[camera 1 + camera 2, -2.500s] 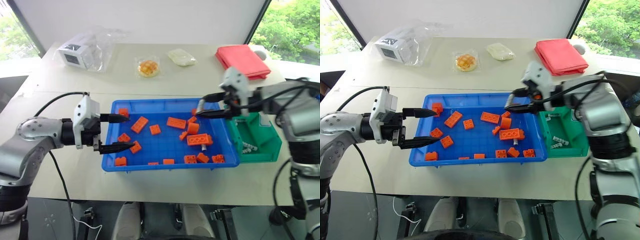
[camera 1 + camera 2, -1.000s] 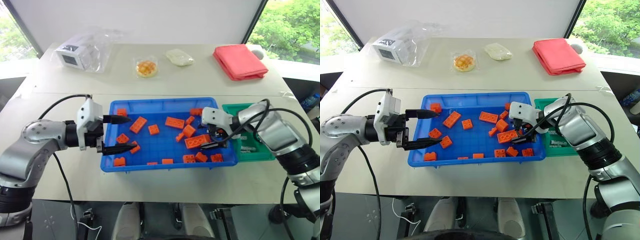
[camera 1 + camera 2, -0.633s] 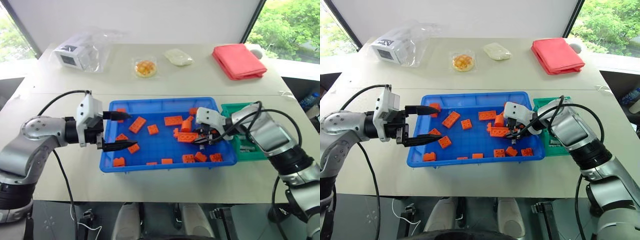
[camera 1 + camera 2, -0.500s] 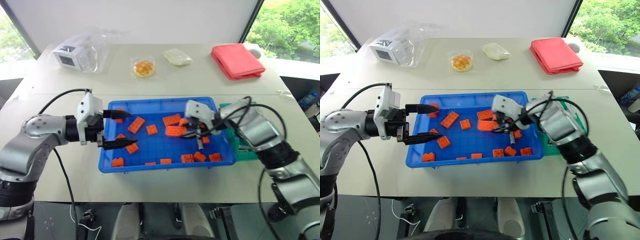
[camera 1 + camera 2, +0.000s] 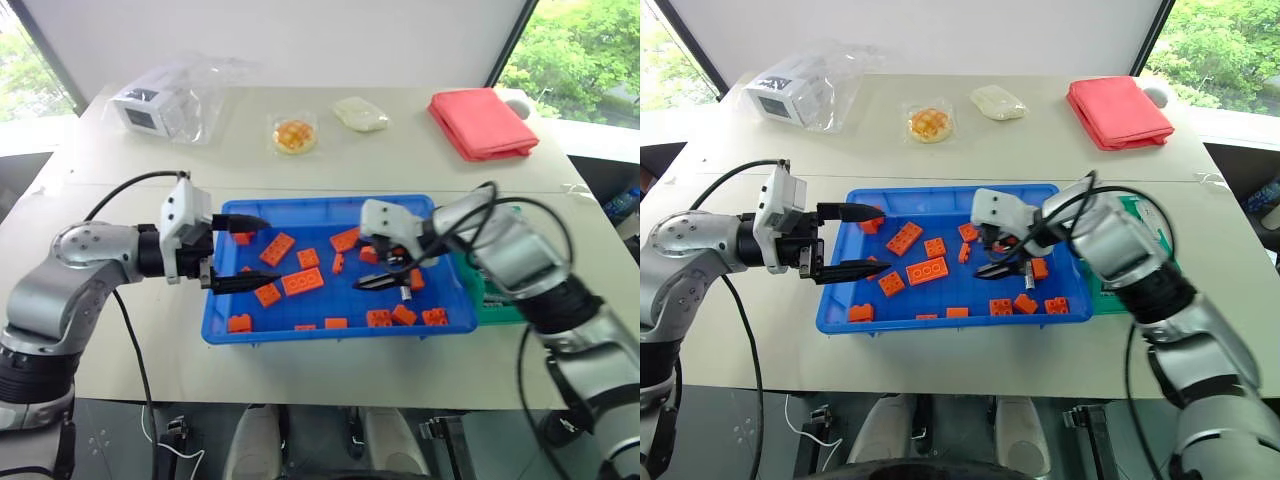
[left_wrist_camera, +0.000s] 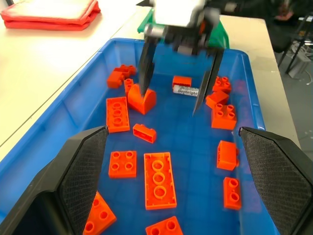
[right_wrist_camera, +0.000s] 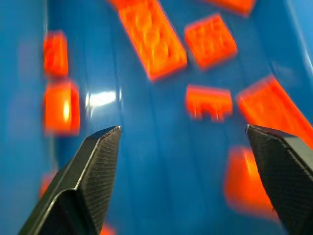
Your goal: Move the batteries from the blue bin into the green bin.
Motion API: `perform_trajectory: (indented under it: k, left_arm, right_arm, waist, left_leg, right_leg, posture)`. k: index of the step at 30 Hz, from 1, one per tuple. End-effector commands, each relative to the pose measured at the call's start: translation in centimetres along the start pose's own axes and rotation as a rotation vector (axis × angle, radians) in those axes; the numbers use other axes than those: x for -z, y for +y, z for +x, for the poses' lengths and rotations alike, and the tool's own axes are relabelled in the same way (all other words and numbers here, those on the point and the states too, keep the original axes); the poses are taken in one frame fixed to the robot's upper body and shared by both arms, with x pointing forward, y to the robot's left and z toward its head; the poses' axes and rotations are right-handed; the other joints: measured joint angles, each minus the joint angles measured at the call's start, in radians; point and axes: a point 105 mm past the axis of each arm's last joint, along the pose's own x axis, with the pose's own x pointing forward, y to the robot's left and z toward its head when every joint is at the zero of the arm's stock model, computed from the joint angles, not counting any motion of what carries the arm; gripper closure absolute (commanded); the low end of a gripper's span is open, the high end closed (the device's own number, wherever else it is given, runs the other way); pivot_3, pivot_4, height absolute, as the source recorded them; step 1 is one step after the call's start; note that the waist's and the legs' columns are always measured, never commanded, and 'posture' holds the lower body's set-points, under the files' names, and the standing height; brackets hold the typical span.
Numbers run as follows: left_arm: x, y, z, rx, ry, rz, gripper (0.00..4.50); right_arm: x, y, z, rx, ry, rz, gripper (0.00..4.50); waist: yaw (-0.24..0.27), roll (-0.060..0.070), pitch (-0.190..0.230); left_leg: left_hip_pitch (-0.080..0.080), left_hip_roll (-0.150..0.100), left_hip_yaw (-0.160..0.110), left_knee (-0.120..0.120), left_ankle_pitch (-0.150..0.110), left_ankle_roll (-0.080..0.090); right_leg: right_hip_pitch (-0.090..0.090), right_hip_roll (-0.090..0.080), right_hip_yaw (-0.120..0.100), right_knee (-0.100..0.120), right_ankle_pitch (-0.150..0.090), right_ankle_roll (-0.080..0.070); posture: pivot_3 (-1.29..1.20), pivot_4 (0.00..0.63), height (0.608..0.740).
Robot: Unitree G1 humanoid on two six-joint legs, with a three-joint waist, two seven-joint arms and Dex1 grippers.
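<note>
Changed over the last second: right gripper point(image 5: 376, 272) now spread wide and empty, shifted toward the middle of the large shallow bright-blue plastic bin point(image 5: 330, 205). Long eight-stud orange toy brick point(image 5: 302, 282), then right beside it, now well apart, nearer the left gripper point(image 5: 262, 252), likewise open with nothing held. Counted: one small silver-white cylindrical battery point(image 6: 186, 90) on the blue floor just beside the right fingers; roughly fifteen orange bricks; one small teal-green plastic bin point(image 5: 497, 308) behind the right arm, contents hidden.
</note>
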Motion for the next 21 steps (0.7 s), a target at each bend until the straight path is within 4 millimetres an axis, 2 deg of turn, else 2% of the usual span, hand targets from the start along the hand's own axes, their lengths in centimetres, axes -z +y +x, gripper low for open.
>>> perform_trajectory:
  k: [1,6,12,19,21]
  left_arm:
    - [-0.6,0.0,-0.2,-0.009,-0.016,0.039,0.0]
    - [-0.6,0.0,0.0,-0.003,-0.02,0.041,0.0]
    - [-0.9,0.1,-0.1,0.001,-0.016,0.048,0.0]
    - [-0.9,0.0,-0.4,-0.001,-0.008,0.052,0.0]
    - [-0.9,0.0,-0.4,-0.003,-0.006,0.052,0.0]
  right_arm:
    - [1.4,0.4,-1.5,0.01,0.034,-0.038,0.32]
    - [3.6,0.0,-1.3,0.045,0.086,-0.021,0.32]
    - [5.8,-0.8,0.2,0.075,0.109,-0.017,0.32]
    - [6.5,0.4,1.3,0.009,0.1,-0.04,0.32]
    - [6.2,0.7,1.6,-0.006,0.077,-0.029,0.85]
  waist:
    - [-0.001,0.0,0.0]
    - [-0.011,0.0,0.0]
    - [-0.003,-0.001,0.0]
    - [-0.002,-0.01,-0.005]
    - [-0.002,-0.012,-0.007]
  left_leg:
    - [0.0,0.0,0.0,0.0,0.0,0.0]
    - [0.003,0.001,0.002,0.0,0.0,0.0]
    - [0.002,0.0,0.002,0.0,0.0,0.0]
    - [0.004,0.001,0.001,0.001,0.0,0.0]
    - [0.005,0.001,0.001,0.001,0.0,0.0]
  right_leg:
    - [0.0,0.0,0.0,0.0,0.0,0.0]
    - [0.0,0.001,0.002,0.001,0.0,0.0]
    - [0.001,0.001,0.002,0.001,0.0,-0.001]
    - [0.005,0.0,0.001,-0.001,-0.002,-0.004]
    - [0.005,0.0,0.001,-0.001,-0.002,-0.004]
  posture:
    - [0.0,0.15,0.734]
    - [0.0,0.15,0.734]
    - [0.0,0.15,0.734]
    - [0.0,0.15,0.734]
    - [0.0,0.15,0.734]
